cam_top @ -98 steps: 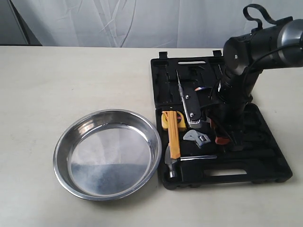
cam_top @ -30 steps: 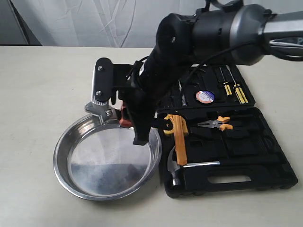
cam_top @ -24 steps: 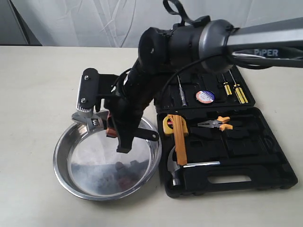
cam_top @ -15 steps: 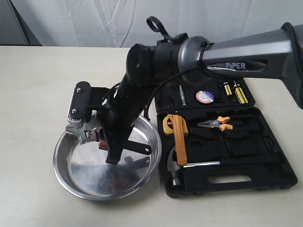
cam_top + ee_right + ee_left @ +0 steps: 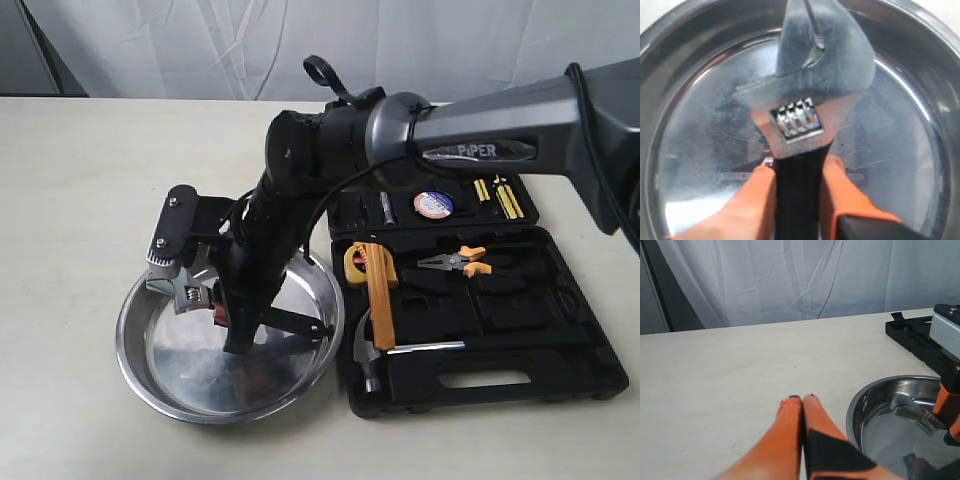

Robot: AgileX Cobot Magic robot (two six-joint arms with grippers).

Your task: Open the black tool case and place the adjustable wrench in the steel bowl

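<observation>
The black tool case [image 5: 500, 340] lies open on the right of the table. The steel bowl [image 5: 135, 370] sits to its left. My right gripper [image 5: 222, 312] reaches across into the bowl, shut on the black handle of the adjustable wrench [image 5: 185, 290]. The wrench's silver head hangs just above the bowl's left side. The right wrist view shows the wrench [image 5: 810, 75] clamped between the orange fingers [image 5: 760, 200] of the gripper [image 5: 799, 167], over the bowl's floor [image 5: 900, 150]. My left gripper [image 5: 801, 399] is shut and empty, over bare table beside the bowl [image 5: 875, 405].
The case holds a silver-shafted hammer [image 5: 375, 300], orange pliers [image 5: 455, 262], a round tape measure [image 5: 432, 204] and screwdrivers [image 5: 500, 195]. The case's far corner [image 5: 910, 332] shows in the left wrist view. A white curtain hangs behind the table.
The right arm carried the wrench out of the case, leftward over the bowl, and over the last second lowered it toward the bowl. The grip has closed on the wrench.
</observation>
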